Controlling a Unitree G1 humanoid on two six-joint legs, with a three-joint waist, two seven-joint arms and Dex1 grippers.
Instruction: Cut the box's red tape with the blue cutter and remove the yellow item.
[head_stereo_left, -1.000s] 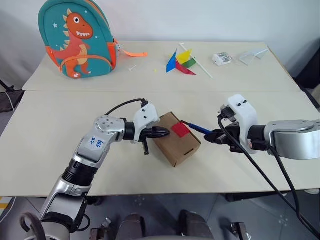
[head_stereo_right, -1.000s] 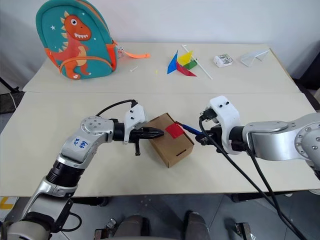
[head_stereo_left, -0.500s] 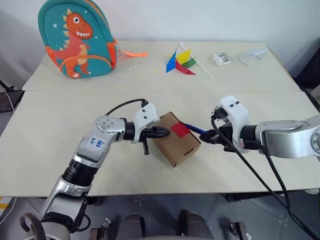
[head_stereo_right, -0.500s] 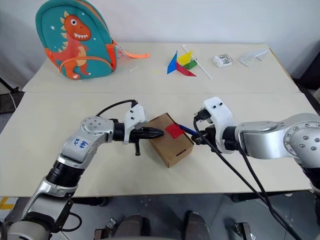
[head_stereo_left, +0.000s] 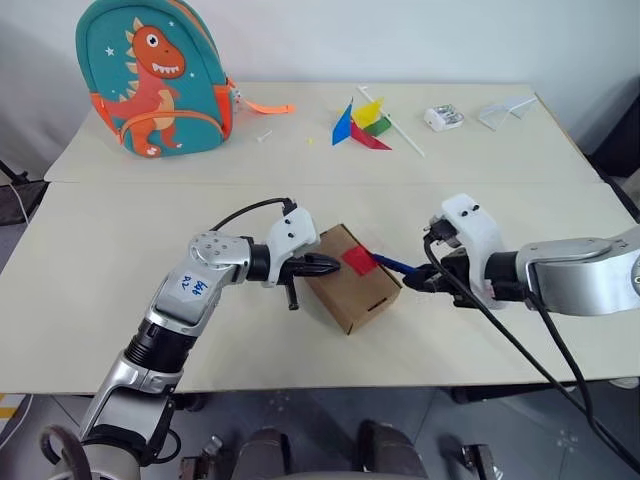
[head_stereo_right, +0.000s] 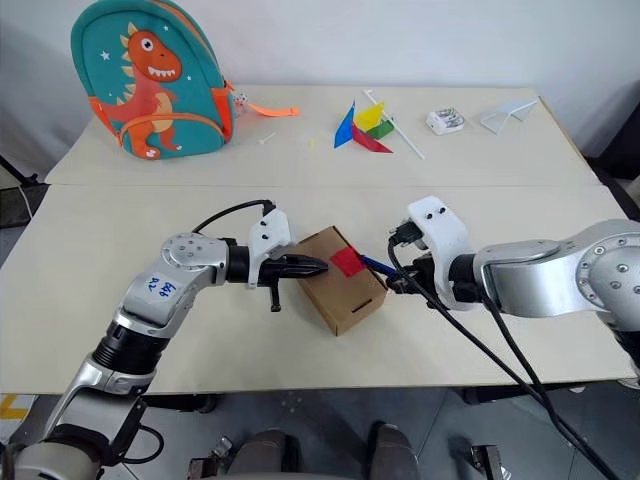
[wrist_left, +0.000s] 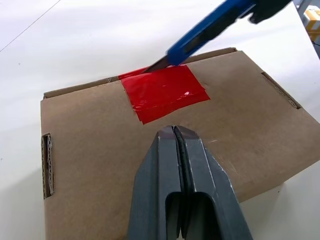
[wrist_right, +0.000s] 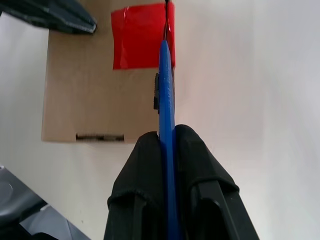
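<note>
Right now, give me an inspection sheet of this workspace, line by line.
Surface: pale beige tabletop, two boards meeting at a seam.
Job's things: small brown cardboard box closed, its square red tape patch on the flap seam; slim blue cutter with its dark tip at the tape's edge. Yellow item: nothing seen.
Clutter: teal dinosaur backpack, multicoloured pinwheel, small white packet, clear folded plastic piece, all on the far board.
Grippers: left gripper shut, its tip over the box's top; right gripper shut on the cutter.
Cables: black cable hanging from the right wrist; another looping over the left wrist.
Surroundings: white wall behind, grey floor below.
</note>
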